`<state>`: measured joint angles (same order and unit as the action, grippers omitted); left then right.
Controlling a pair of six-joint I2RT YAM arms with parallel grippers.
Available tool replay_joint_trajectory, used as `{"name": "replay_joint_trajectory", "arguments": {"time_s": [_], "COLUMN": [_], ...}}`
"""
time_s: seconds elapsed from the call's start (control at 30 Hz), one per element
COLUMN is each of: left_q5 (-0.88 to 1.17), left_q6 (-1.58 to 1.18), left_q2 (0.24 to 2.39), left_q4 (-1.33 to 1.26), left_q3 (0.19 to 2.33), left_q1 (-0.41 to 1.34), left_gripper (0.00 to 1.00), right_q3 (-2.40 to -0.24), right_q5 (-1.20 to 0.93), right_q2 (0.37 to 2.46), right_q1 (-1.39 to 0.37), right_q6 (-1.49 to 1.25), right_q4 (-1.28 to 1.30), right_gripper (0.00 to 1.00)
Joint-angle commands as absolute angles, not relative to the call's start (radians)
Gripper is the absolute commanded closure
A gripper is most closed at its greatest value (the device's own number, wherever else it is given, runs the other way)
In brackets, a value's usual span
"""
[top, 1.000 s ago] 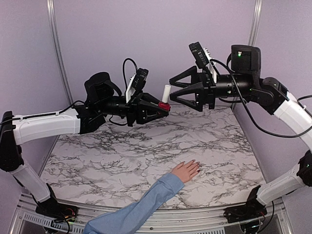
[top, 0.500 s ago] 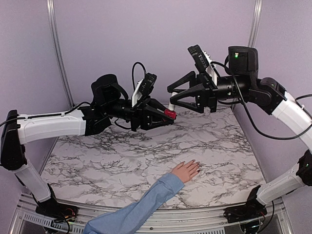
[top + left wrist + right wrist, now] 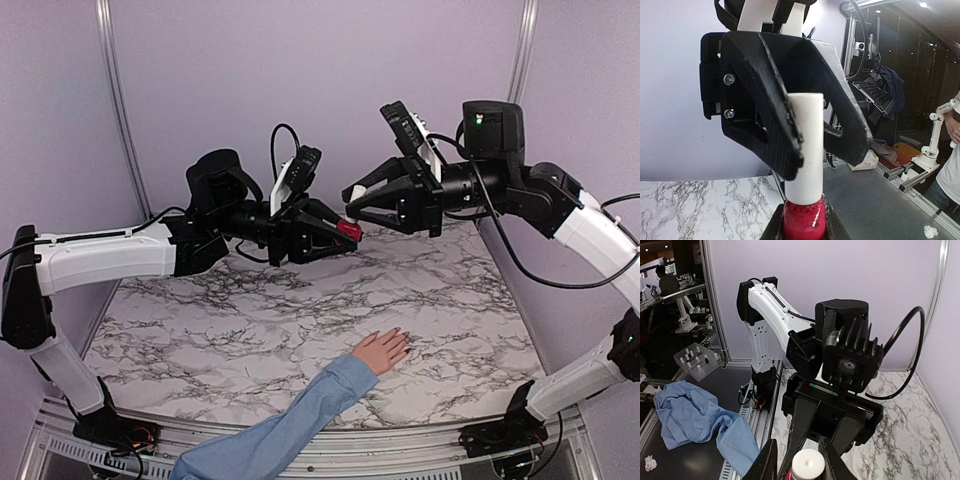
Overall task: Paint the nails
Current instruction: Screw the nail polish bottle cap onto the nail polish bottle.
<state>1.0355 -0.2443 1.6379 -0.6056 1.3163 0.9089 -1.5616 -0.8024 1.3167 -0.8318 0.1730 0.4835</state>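
Observation:
A small red nail-polish bottle (image 3: 348, 231) (image 3: 802, 220) with a tall white cap (image 3: 807, 145) (image 3: 807, 466) is held upright high above the table by my left gripper (image 3: 343, 234) (image 3: 804, 233), shut on its red body. My right gripper (image 3: 356, 198) (image 3: 796, 446) straddles the cap from the right. Its jaws are narrow. One finger touches the cap and a thin slit shows on the other side. A hand (image 3: 380, 351) in a light blue sleeve (image 3: 300, 420) lies flat on the marble table (image 3: 220, 320). Its nails (image 3: 404, 338) are tiny dark tips pointing right.
Both arms meet in mid-air at the back centre, well above the hand. Purple walls close the back and sides. A metal pole (image 3: 118, 110) stands at the back left. A crumpled blue cloth (image 3: 695, 420) lies off the table beyond the rail.
The right gripper has narrowed its jaws around the white cap. The left gripper has shifted the bottle slightly right and lower. The hand has not moved.

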Motion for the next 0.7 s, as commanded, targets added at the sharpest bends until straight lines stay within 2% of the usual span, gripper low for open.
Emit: {"name": "replay_joint_trajectory", "arguments": {"time_s": [0.0,0.13,0.23,0.67], "left_q5": [1.036,1.003,0.956,0.695], "left_q6": [-0.244,-0.236,-0.229,-0.16], "left_q2": [1.643,1.628,1.612,1.565], "left_q4": [-0.653,-0.657,-0.661,-0.661], "left_q3": [1.343,1.332,1.321,1.284], "left_q1": [0.904,0.888,0.878,0.873], "left_gripper": [1.0,1.0,1.0,1.0], "right_q3": [-1.559,-1.556,-1.556,-1.563], "right_q5": [-0.799,-0.779,-0.77,-0.594], "right_q2": [1.312,1.313,1.316,1.33], "right_q1": [-0.83,-0.83,-0.83,-0.84], "right_q6": [0.157,0.146,0.137,0.094], "right_q4": [0.485,0.483,0.48,0.471], "right_gripper": [0.77,0.93,0.98,1.0]}}
